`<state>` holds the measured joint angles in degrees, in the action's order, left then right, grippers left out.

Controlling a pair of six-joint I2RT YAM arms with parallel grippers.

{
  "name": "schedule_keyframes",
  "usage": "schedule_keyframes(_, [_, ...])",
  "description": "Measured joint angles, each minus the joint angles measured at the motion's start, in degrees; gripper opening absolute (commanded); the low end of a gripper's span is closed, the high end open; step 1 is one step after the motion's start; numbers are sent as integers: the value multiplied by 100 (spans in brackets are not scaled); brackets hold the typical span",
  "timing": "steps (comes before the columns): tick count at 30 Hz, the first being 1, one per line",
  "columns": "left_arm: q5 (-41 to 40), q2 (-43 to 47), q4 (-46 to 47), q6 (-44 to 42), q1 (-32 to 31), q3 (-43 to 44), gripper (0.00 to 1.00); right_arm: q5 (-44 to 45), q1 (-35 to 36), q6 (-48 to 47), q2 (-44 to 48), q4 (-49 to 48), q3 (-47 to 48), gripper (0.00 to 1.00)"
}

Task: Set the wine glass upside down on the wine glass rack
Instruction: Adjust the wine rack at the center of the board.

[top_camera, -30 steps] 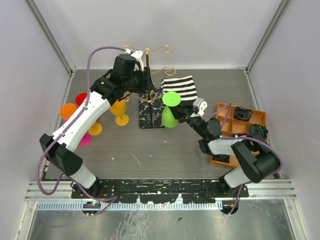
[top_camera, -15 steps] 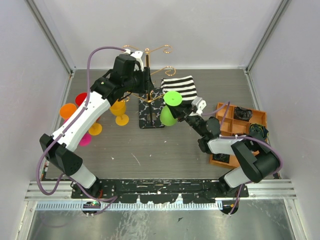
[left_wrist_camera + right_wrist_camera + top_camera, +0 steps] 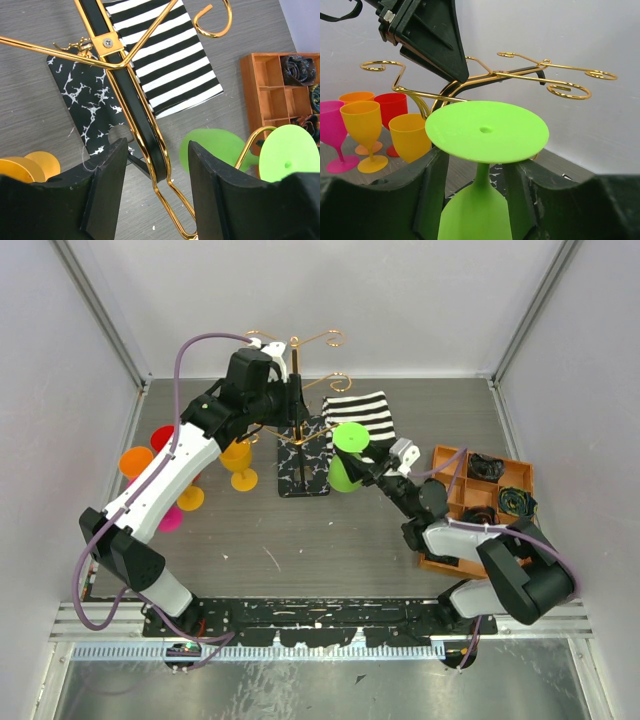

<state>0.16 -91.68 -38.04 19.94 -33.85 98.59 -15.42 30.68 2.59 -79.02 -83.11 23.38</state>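
The wine glass [image 3: 485,131] hangs inverted, long axis vertical, foot seemingly on an arm of the wine glass rack [image 3: 139,120]. The right gripper [image 3: 477,170] (the nearer one) straddles its stem, jaws spread.

left pincer [image 3: 157,150] straddles rack [image 3: 127,95] post | cups [image 3: 135,462] crowd left | tray [image 3: 452,462] right | front open

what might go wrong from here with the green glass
The right gripper stands open around the stem of the green wine glass; I cannot tell whether its foot rests on the wine glass rack, so it might drop. Pulling back, a finger could catch the stem. The left gripper straddles the rack's post; a nudge might tip it.
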Motion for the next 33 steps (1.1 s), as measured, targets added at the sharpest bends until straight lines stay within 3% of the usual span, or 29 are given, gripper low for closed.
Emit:
schedule_keyframes(6, [0, 2, 4, -7, 0, -2, 62, 210, 0, -85, 315, 260, -216, 62])
schedule_keyframes(15, [46, 238, 142, -17, 0, -170, 69, 590, 0, -66, 1084, 684, -697, 63])
schedule_keyframes(21, [146, 525, 356, -17, 0, -337, 72, 643, 0, 61, 2015, 1484, -796, 65])
schedule_keyframes(33, [-601, 1451, 566, -415, 0, -431, 82, 1069, 0, 540, 4159, 5064, -669, 66])
